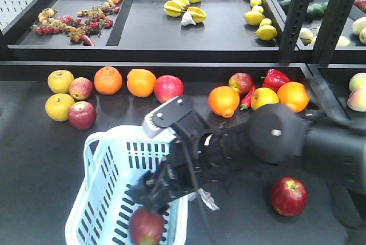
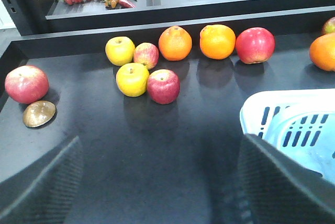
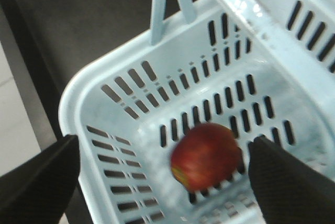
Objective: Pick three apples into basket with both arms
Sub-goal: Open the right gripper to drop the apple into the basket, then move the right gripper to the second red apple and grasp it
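Observation:
The pale blue basket (image 1: 94, 142) stands at the front left of the dark table. One dark red apple (image 1: 146, 226) lies on its slotted bottom, blurred in the right wrist view as apple (image 3: 205, 156). My right gripper (image 1: 150, 198) reaches in from the right and hangs open over the basket (image 3: 73, 98), with the apple below, free of both fingers. My left gripper (image 2: 162, 192) is open and empty above bare table, left of the basket rim (image 2: 272, 114). Loose apples lie at the front right (image 1: 289, 196) and in the back row (image 1: 82, 114), (image 1: 168, 88).
Oranges (image 1: 108, 80), yellow fruits (image 1: 60, 106) and a red pepper (image 1: 275, 78) share the back row with more apples (image 2: 163, 86). A raised shelf with fruit trays (image 1: 189, 27) and dark posts (image 1: 297, 16) stands behind. A brown disc (image 2: 39, 113) lies beside an apple (image 2: 26, 84).

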### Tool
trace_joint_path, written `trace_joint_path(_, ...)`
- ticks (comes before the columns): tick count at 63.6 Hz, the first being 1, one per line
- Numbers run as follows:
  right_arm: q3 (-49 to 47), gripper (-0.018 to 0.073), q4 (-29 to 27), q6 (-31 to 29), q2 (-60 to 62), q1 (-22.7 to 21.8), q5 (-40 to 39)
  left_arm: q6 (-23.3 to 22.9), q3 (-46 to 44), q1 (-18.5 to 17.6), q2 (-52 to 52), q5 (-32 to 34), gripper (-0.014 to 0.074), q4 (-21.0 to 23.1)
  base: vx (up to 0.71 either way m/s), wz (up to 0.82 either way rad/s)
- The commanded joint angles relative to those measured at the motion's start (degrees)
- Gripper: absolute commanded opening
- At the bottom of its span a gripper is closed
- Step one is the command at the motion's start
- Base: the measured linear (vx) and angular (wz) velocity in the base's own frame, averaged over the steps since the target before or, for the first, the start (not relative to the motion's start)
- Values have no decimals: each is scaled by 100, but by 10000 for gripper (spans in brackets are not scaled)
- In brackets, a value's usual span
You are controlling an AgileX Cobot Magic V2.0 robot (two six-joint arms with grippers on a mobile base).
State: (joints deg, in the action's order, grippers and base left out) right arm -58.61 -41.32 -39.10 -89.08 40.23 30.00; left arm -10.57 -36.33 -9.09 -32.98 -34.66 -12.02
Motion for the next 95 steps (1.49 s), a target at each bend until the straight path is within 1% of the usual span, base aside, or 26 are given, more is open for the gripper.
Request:
trace_joint_path(1, -175, 599, 1236, 1064, 510, -29, 115, -54, -144, -6, -19, 349, 587, -48, 0, 0)
trace_joint_path(2, -175, 598, 1531, 1327, 567, -29, 162, -54, -144, -6, -19, 349, 587, -48, 0, 0)
trace_joint_path(4, -175, 597, 1921, 1686, 643, -29, 293, -54, -144, -6, -19, 349, 587, -48, 0, 0)
trace_joint_path(7, -175, 596, 2663, 2403, 766, -70, 524, -54, -144, -6, -19, 349, 587, -48, 0, 0)
trace_joint_path(12, -175, 594, 3428, 3244, 915, -285, 951, -54, -144, -6, -19, 349, 587, -48, 0, 0)
trace_joint_path(16, -169, 594, 3854, 3647, 950, -616, 1229, -54, -144, -6, -19, 349, 587, -48, 0, 0)
trace_joint_path(18, -169, 594, 3989, 3745, 956, -839, 1335, -54, -144, -6, -19, 349, 587, -48, 0, 0)
trace_joint_path(22, -169, 594, 4069, 3754, 948, -1247, 1452, -54, -144, -6, -19, 349, 587, -48, 0, 0)
trace_joint_path(32, -169, 594, 4069, 3749, 901, -2427, 1493, -54, -144, -6, -19, 349, 587, -48, 0, 0)
trace_joint_path(39, -169, 594, 4080, 3715, 781, -3121, 1546, -54, -144, -6, -19, 349, 587, -48, 0, 0)
trace_joint_path(45, -169, 594, 4091, 3633, 556, -3580, 1591, -54, -144, -6, -19, 349, 587, -48, 0, 0)
trace_joint_path(48, -169, 594, 4091, 3521, 421, -3719, 1591, -54, -144, -6, -19, 349, 587, -48, 0, 0)
trace_joint_path(51, -169, 594, 4091, 3387, 221, -3807, 1591, -54, -144, -6, -19, 349, 587, -48, 0, 0)
trace_joint_path(57, -165, 594, 3955, 3260, -62, -3807, 1524, -54, -144, -6, -19, 349, 587, -48, 0, 0)
trace_joint_path(64, -165, 594, 3666, 3096, -398, -3703, 1320, -54, -144, -6, -19, 349, 587, -54, 0, 0)
trace_joint_path(75, -165, 594, 3613, 3016, -900, -3497, 1184, -54, -144, -6, -19, 349, 587, -48, 0, 0)
trace_joint_path(85, -165, 594, 3680, 3011, -1427, -3462, 1016, -54, -144, -6, -19, 349, 587, -48, 0, 0)
trace_joint_path(95, -165, 594, 4132, 3234, -1901, -3462, 811, -54, -144, -6, -19, 349, 587, -48, 0, 0)
